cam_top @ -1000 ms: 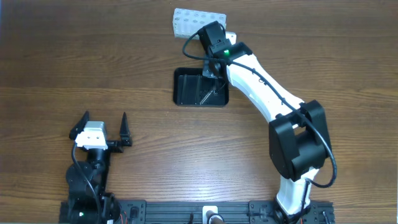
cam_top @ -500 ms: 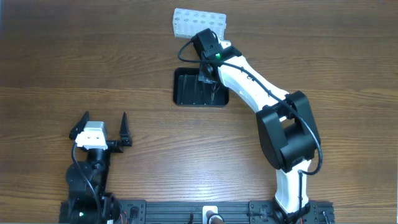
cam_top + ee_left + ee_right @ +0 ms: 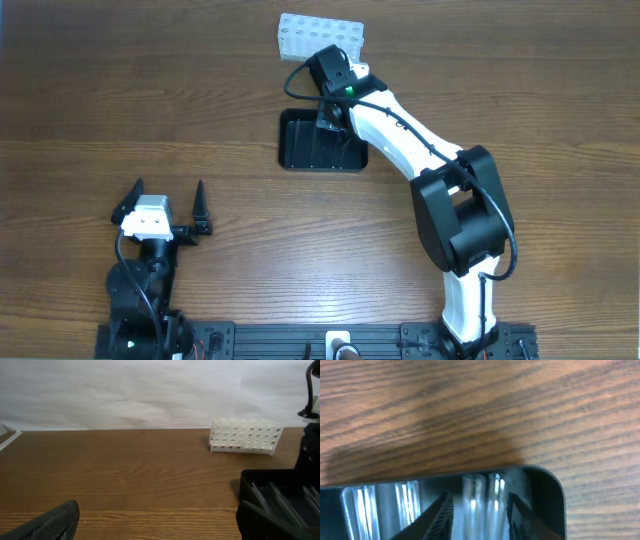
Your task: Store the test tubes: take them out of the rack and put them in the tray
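One white rack, one black tray, four clear test tubes visible inside it

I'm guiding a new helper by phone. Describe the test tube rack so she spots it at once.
On the wooden table, look at the side farthest from the arms' bases, just beyond the black tray. The rack is a white block with rows of round holes; its neighbour the tray is black and low.
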Tool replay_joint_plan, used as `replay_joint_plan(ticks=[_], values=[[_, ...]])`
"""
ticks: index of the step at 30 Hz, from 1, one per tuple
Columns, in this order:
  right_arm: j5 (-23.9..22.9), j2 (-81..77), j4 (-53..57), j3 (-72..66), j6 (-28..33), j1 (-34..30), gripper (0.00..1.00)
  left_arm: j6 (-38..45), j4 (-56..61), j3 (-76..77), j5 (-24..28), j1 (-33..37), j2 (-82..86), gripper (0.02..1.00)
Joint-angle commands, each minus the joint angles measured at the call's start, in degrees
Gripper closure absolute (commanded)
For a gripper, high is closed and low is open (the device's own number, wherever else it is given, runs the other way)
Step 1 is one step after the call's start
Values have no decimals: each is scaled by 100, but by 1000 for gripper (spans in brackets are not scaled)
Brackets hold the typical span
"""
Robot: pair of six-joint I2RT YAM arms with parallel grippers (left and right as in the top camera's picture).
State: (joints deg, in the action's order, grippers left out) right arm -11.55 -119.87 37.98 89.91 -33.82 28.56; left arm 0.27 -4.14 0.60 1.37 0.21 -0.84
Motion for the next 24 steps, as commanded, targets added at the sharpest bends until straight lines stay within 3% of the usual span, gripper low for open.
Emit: replay_joint_plan(ticks=[1,7,11,18,24], values=[[-310,739,-293,-13,817,26,575,81,-24,-26,57,44,46,20],[-271,2253,-1421,-780,1965,-468,384,81,-24,-26,57,44,46,18],[315,3812,-2649,-2208,2575,-1196,226,81,-24,-26,57,44,46,18],[461,6358,-3021,-4260,3167,-2312,9,81,-24,-26,55,44,46,18],[470,8192,-3652,-5877,3405,-2430,7,81,-24,-26,55,44,46,18]])
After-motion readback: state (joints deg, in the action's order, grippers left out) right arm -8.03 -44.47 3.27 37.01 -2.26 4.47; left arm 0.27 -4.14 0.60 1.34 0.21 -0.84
